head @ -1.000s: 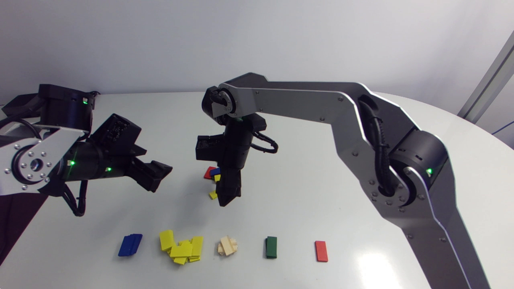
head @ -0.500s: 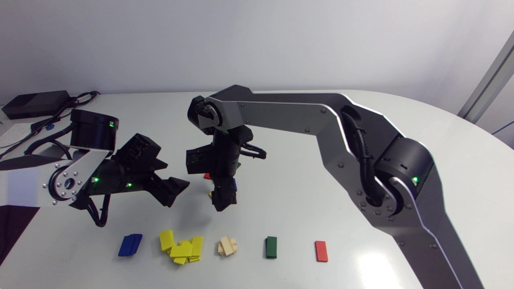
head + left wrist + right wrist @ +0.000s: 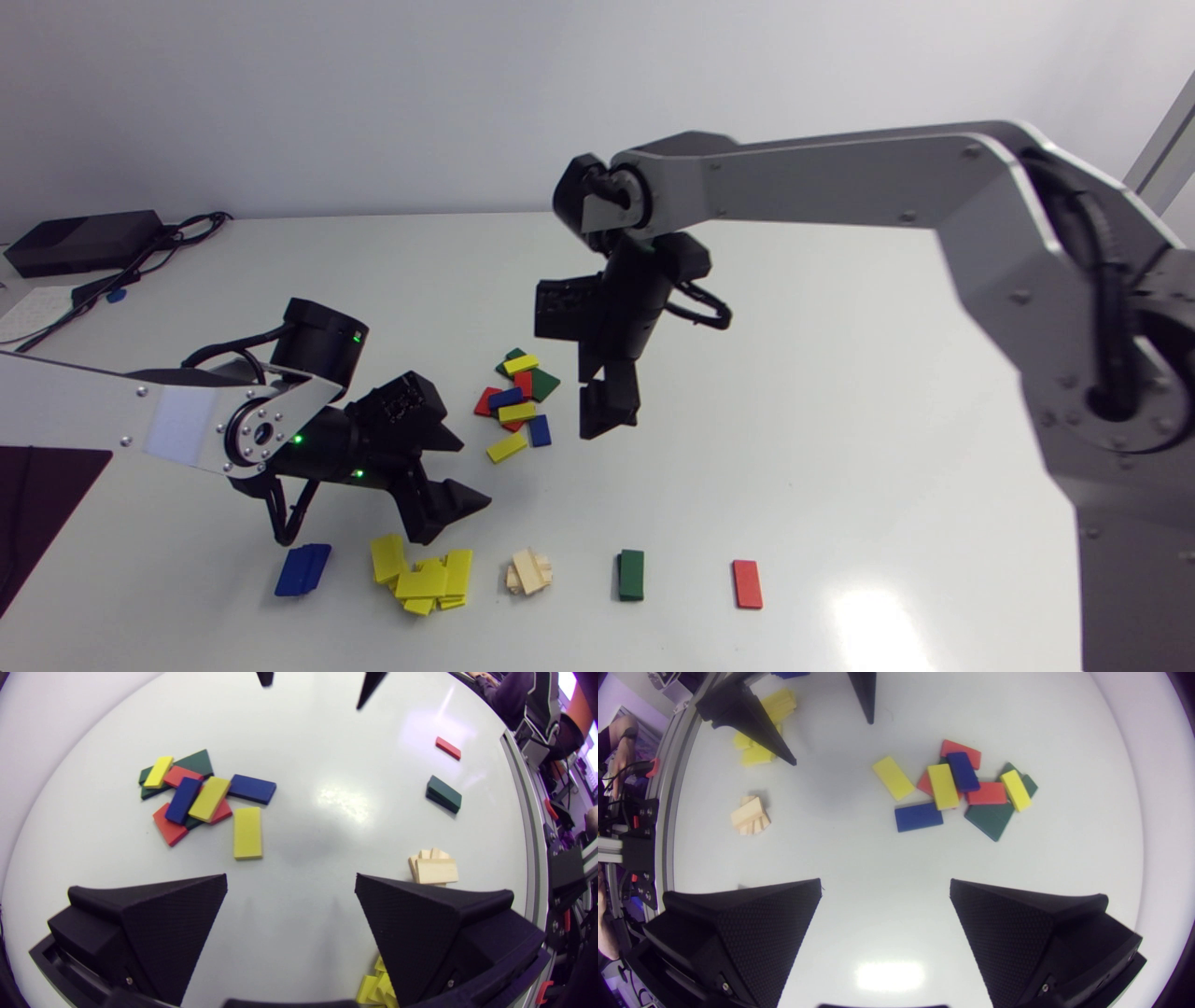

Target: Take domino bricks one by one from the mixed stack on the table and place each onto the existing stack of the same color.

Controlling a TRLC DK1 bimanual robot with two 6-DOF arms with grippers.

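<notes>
The mixed pile [image 3: 515, 401] of bricks sits near the middle of the white table [image 3: 840, 373]. It has red, blue, yellow and green bricks, and some lie on top of others. One yellow brick [image 3: 506, 447] lies flat on the table just beside the pile, on its near side. One blue brick [image 3: 539, 430] lies next to that one, at the edge of the pile.

The right gripper [image 3: 609, 420] hangs over the table just to the right of the pile and points down. Its two fingers are spread wide and hold nothing.

The left gripper [image 3: 455, 515] is on the near left side of the pile, low over the table. Its fingers are spread wide too, with nothing between them.

Farther to the near side of the pile is a row of sorted bricks. The yellow heap [image 3: 422, 577] is messy and lies right by the left gripper. Left of it is the blue stack [image 3: 302, 568]. Straight toward the near side from the pile is the wood stack [image 3: 529, 572]. To the right of that are the green stack [image 3: 631, 574] and then one red brick [image 3: 747, 584].
</notes>
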